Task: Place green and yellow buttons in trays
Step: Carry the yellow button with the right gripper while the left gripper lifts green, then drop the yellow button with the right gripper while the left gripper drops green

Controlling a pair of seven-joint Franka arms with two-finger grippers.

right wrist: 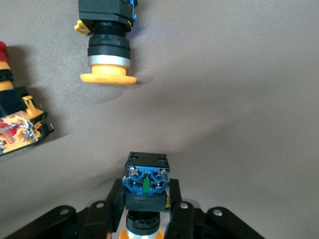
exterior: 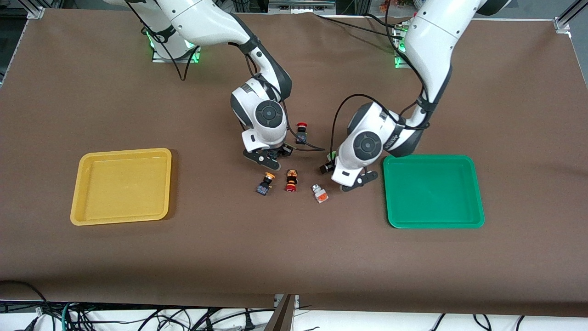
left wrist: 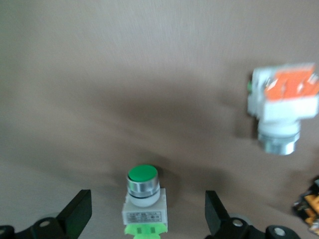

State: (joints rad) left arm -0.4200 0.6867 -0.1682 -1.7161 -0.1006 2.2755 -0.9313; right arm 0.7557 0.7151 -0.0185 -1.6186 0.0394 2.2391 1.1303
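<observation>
Yellow-capped button (right wrist: 145, 191) lies on its side, clamped in right gripper (right wrist: 144, 211).

Your front camera sits high, facing both bases, and takes in the whole table (exterior: 92, 285) with both trays. The left wrist camera looks down close between the left claw's fingers (left wrist: 77, 216) at the cloth — a green button (left wrist: 143, 196) sits between them, a white one (left wrist: 284, 107) farther out. The right wrist camera looks past the right claw (right wrist: 146, 209) at a yellow button (right wrist: 107, 42) just ahead. The front view shares it (exterior: 265, 183) and the white one (exterior: 320, 193).
</observation>
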